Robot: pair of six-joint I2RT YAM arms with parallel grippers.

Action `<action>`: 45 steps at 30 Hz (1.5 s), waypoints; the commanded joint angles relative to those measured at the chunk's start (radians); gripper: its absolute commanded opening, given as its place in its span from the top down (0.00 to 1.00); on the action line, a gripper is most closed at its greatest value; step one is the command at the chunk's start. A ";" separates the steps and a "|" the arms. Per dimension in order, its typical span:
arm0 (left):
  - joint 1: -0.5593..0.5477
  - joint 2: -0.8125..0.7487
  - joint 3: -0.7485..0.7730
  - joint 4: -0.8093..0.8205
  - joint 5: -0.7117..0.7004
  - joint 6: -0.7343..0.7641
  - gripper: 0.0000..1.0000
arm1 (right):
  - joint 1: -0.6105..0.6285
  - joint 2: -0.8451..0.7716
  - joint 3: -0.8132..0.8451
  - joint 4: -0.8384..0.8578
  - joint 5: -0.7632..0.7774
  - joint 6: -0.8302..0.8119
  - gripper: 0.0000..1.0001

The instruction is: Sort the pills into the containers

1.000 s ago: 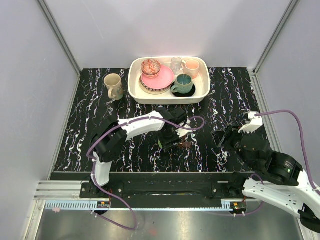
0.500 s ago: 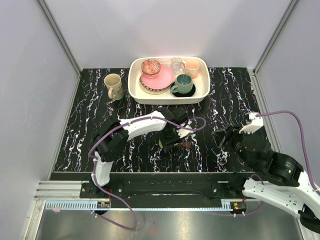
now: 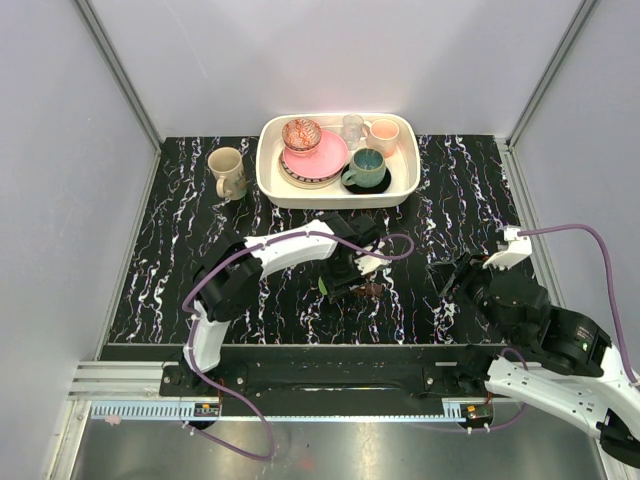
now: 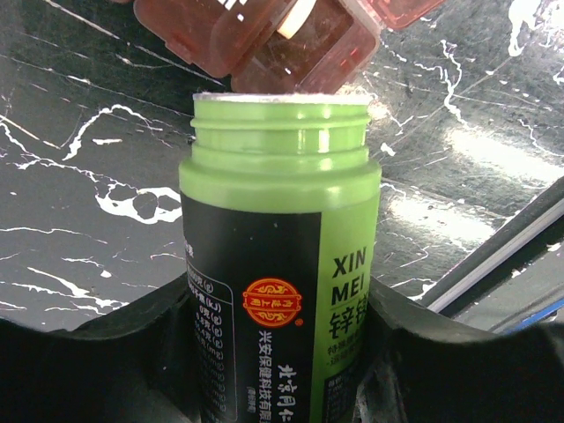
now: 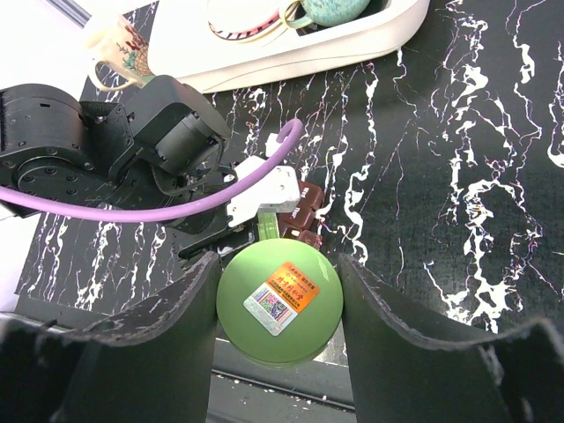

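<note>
While the left gripper (image 4: 282, 339) is pinched on the green bottle (image 4: 280, 220), both black fingers pressed against its lower body, I see the bottle's threaded mouth uncapped and pointed at the pill case (image 4: 264, 44). I cannot see inside the bottle from this angle. It is glossy plastic, round, with a black label panel, an orange seal and white printed characters. The case is translucent reddish-brown plastic with rounded corners, its little flaps hanging open, and one compartment holds a pale, cream-coloured piece (image 4: 295, 16); whether the bottle rim touches the case I cannot tell. From above, the case (image 3: 368, 290) lies near the middle of the table (image 3: 450, 190), on the near side of the white tray (image 3: 268, 180) and just beside the left gripper (image 3: 345, 272). The right gripper (image 5: 278, 300) is closed around a green lid (image 5: 264, 330), a smooth round disc with an orange sticker and a small printed code on top, held over the near right part of the table. The table is black stone-look with white veins and a slight shine. The tray, a glossy rounded rectangle, carries a pink plate (image 3: 322, 155), a patterned bowl (image 3: 301, 133), a teal mug (image 3: 366, 167), a pink cup (image 3: 382, 133) and a clear glass (image 3: 352, 128). A beige mug (image 3: 228, 172) stands just left of the tray.
</note>
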 commanded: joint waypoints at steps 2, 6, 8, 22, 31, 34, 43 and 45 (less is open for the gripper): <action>-0.007 0.000 0.056 -0.031 -0.025 0.009 1.00 | 0.002 -0.016 0.002 -0.006 0.043 0.019 1.00; -0.007 0.006 0.063 -0.046 -0.026 0.009 1.00 | 0.002 -0.023 -0.001 -0.009 0.049 0.022 1.00; -0.009 0.009 0.069 -0.053 -0.025 0.010 1.00 | 0.004 -0.026 0.001 -0.013 0.048 0.025 1.00; -0.016 0.026 0.089 -0.078 -0.011 0.016 1.00 | 0.004 -0.086 -0.010 -0.028 0.074 0.062 1.00; -0.016 0.032 0.096 -0.081 -0.011 0.018 1.00 | 0.002 -0.115 -0.010 -0.039 0.094 0.066 1.00; -0.016 0.039 0.107 -0.095 -0.011 0.016 1.00 | 0.002 -0.111 -0.010 -0.040 0.092 0.068 1.00; -0.016 0.060 0.153 -0.130 -0.025 0.015 1.00 | 0.002 -0.126 -0.013 -0.048 0.092 0.068 1.00; -0.016 0.062 0.158 -0.136 -0.026 0.012 1.00 | 0.002 -0.128 -0.013 -0.049 0.094 0.066 1.00</action>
